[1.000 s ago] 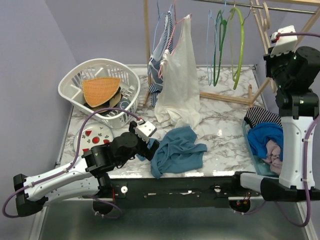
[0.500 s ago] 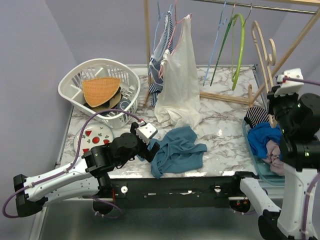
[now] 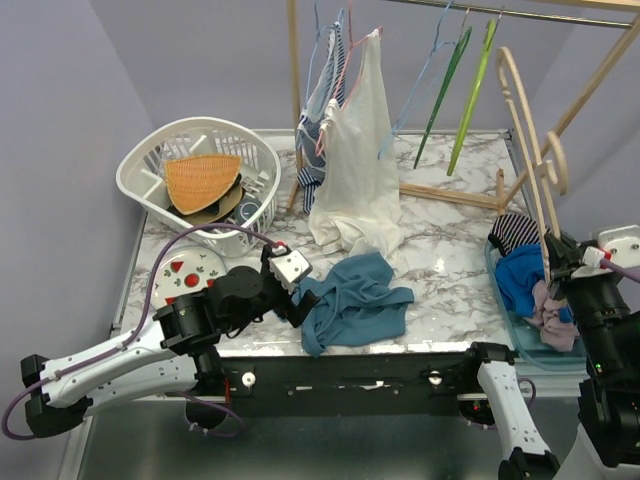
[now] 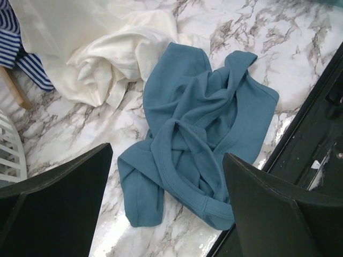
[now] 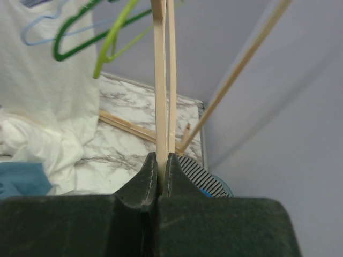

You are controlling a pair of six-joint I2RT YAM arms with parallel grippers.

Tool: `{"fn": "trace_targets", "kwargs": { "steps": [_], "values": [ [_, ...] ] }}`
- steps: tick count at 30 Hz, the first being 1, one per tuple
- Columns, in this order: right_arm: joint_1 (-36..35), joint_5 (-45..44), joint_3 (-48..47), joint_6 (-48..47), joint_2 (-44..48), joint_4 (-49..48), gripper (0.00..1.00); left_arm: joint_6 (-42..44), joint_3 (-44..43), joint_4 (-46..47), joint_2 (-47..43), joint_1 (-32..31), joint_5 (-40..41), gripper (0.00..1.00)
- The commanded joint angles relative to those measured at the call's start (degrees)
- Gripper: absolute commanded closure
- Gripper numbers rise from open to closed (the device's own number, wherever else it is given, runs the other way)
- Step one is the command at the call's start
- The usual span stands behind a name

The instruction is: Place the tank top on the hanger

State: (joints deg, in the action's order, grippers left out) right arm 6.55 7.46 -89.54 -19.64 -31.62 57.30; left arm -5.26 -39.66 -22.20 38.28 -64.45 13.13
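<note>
Tank top (image 4: 203, 123) not yet hung: the teal garment lies crumpled on the marble worktop (image 4: 300, 32), directly beneath the left tool (image 4: 167, 155). That tool's fingers are spread wide to either side of the fabric and, as far as the wrist view shows, are not touching it. The right tool (image 5: 162, 160) is clamped tight on the lower end of the tan wooden hanger (image 5: 158, 80). It holds the hanger upright, well off to the right of the tank top and above a bin of clothes (image 3: 508, 318). Beyond that tool, green hangers (image 3: 471, 95) hang tilted from the rail. Further left a cream-white garment (image 3: 362, 150) drapes down, its hem pooled on the worktop just behind the tank top.

On this showing the opening step looks complete, with the hanger in hand and apparently clear of the rail. Everything involving the garment remains: gripping the tank top, lifting and opening it, bringing hanger and fabric together, and seating both straps on the hanger's shoulders. The job appears well short of halfway.
</note>
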Motion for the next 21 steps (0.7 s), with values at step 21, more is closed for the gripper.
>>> {"fn": "trace_targets", "kwargs": {
  "steps": [21],
  "values": [
    [-3.37,56.08,25.19,-40.72,-16.72,19.07,1.0,20.81,-14.22,-5.42,-2.17,0.29,-17.95,0.03]
  ]
}}
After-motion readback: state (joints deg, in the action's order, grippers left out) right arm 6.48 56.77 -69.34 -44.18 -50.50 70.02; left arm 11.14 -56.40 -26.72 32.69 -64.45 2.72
